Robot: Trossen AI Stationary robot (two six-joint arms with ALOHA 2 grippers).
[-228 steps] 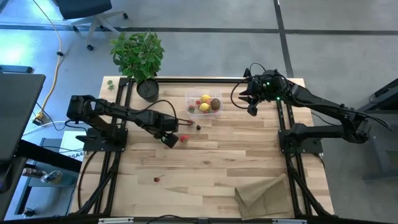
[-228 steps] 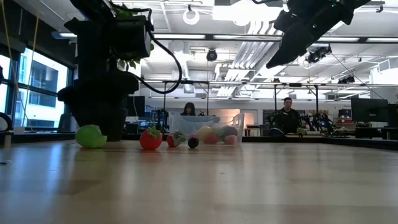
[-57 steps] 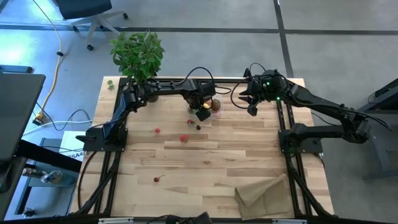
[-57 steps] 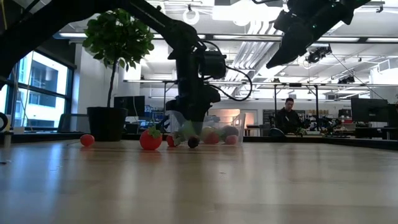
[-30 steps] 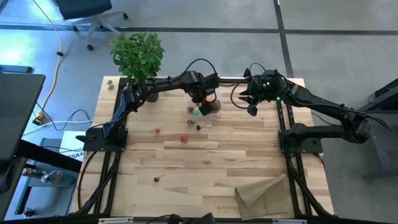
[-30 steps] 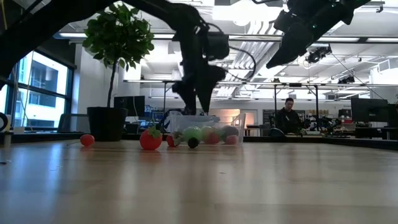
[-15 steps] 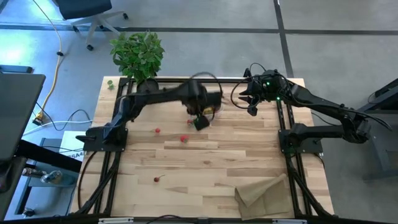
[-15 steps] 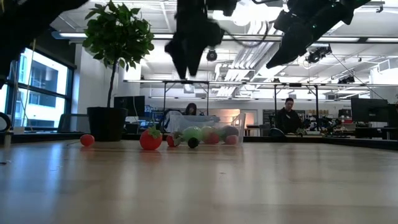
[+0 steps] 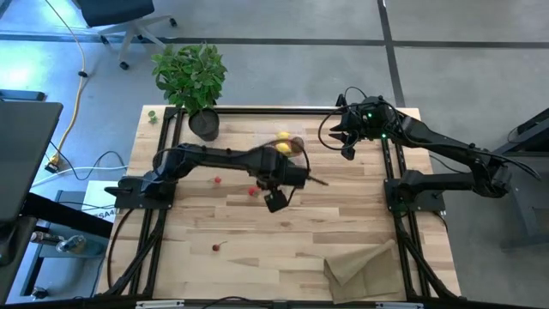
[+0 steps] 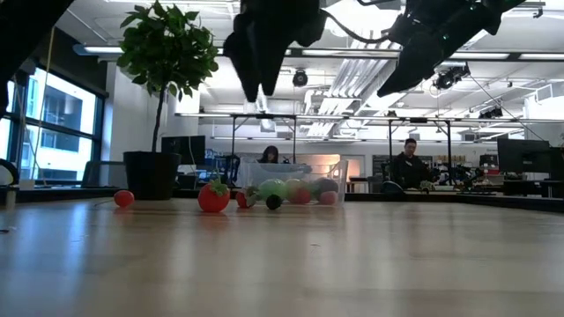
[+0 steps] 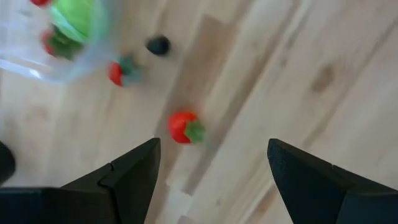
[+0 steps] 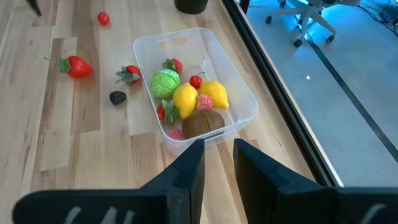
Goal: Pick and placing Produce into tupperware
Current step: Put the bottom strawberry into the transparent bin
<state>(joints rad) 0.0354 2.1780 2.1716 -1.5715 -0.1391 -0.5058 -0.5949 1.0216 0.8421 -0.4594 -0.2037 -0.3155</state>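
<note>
I've got the left gripper (image 9: 275, 201) hanging above mid-table, fingers spread most of the way and nothing between them, which reads to me as lining up for another loose piece. From that wrist camera the big strawberry (image 11: 185, 127) sits just beyond the gap between the fingers, so it's the likely next pick, though it isn't between the pads yet. On the overhead it lies at about ten o'clock from the gripper, close by (image 9: 253, 191). Farther out there's a small strawberry (image 11: 122, 71) and a dark berry (image 11: 158, 45), both just outside the tupperware (image 12: 233, 84), and a stray red berry (image 9: 217, 181) off toward nine o'clock. The tupperware sits at roughly twelve o'clock from my left gripper, near the far edge, already holding the cabbage (image 12: 164, 83), two lemons (image 12: 185, 99), the kiwi (image 12: 202, 123) and some small red pieces. The right gripper (image 9: 346, 142) waits high at about two o'clock, beside the container, fingers nearly together and empty. The potted plant (image 9: 190, 79) stands at the far left corner.
</note>
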